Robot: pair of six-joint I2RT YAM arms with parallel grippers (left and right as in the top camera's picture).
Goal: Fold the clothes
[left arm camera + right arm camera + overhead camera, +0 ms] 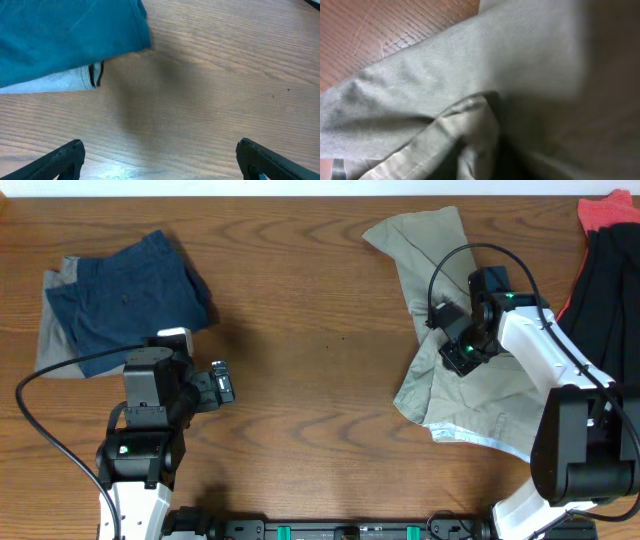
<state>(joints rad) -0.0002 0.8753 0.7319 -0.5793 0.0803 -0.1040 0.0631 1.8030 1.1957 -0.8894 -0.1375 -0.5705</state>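
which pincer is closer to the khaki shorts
Right. The right pincer is down over the middle of the khaki shorts; the left pincer hangs over bare table on the far side, near the navy shorts.

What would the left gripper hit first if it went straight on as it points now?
Probably bare table: in the wrist view the left gripper faces mostly wood. The navy shorts lie off to one side, though depth is unclear.
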